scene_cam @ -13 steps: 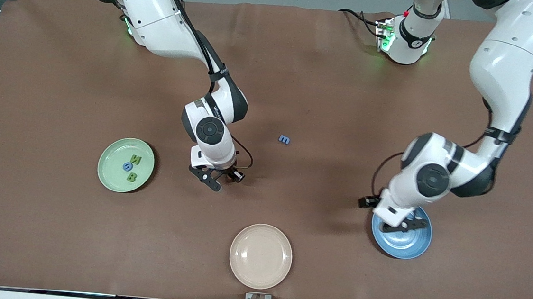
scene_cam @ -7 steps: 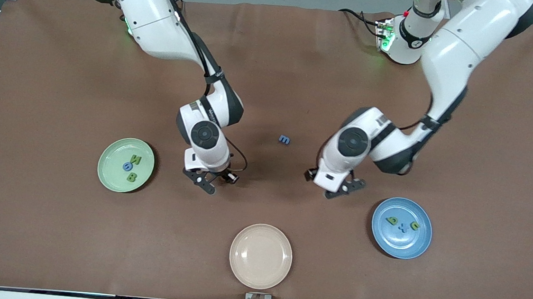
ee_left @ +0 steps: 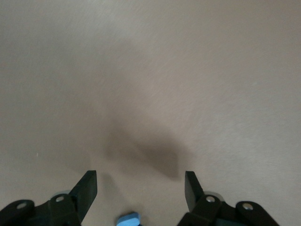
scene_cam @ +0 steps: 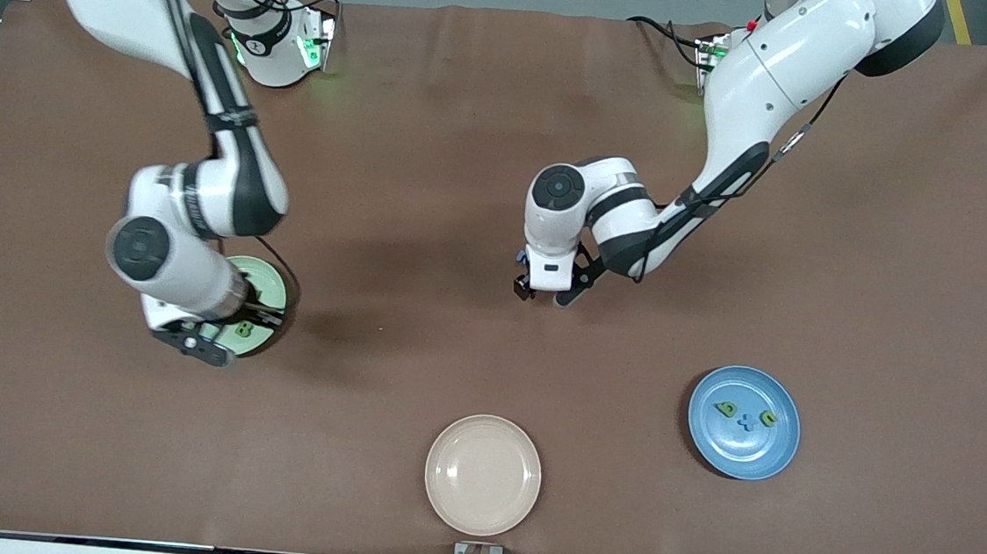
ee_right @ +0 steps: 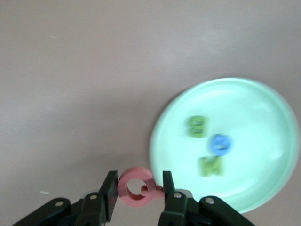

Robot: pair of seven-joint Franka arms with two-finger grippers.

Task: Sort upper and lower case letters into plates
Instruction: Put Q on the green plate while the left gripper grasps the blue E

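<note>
We see the right gripper clamped on the flat pink-red letter Q, hanging over the round pale green plate's edge at the front view's middle left. That plate holds 3 letters, seen best from the wrist. The left gripper, fingers apart, straddles the small blue letter m at centre frame. The round blue plate, lower right, has bare brown table around it.
</note>
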